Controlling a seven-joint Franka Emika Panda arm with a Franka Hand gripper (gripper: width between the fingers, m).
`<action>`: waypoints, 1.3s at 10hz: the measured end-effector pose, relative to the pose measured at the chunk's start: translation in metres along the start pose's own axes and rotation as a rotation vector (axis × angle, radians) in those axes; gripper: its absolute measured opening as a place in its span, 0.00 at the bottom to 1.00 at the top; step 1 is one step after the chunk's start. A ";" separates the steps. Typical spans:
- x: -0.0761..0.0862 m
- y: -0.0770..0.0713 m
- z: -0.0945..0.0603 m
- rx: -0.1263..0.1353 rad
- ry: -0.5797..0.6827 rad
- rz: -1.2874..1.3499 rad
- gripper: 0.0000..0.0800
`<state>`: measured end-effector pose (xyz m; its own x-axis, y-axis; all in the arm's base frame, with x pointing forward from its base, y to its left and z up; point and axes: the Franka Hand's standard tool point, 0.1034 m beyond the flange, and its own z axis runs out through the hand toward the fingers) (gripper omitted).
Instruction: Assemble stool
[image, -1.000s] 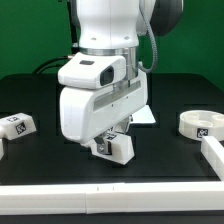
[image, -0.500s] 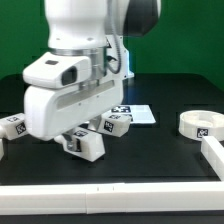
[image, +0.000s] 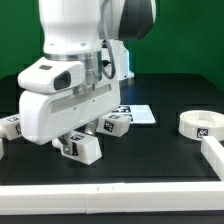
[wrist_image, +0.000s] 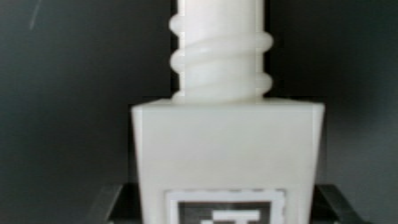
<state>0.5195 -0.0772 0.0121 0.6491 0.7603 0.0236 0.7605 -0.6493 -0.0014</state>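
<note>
My gripper (image: 80, 143) is shut on a chunky white stool leg (image: 84, 148) with a square tag, resting on the black table at the exterior view's left front. In the wrist view the leg (wrist_image: 228, 140) fills the picture, its threaded peg pointing away and its tag between the jaws. A second leg (image: 114, 125) lies behind it, next to the marker board (image: 138, 114). A third leg (image: 10, 126) lies at the exterior view's far left. The round seat (image: 200, 125) rests at the exterior view's right.
A white rail (image: 110, 198) runs along the table's front edge, and a white corner bracket (image: 215, 155) stands at the exterior view's right front. The arm's body hides much of the table's middle and left.
The arm has carried the held leg toward the exterior view's left, uncovering the second leg by the marker board; the last half second brought only a small further shift left.
</note>
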 end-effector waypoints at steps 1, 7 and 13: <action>0.000 0.000 0.000 0.000 0.000 0.000 0.55; 0.043 -0.025 -0.063 0.023 -0.027 0.097 0.81; 0.066 -0.066 -0.056 0.043 -0.029 0.242 0.81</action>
<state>0.5111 0.0153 0.0697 0.8123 0.5831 -0.0110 0.5822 -0.8118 -0.0458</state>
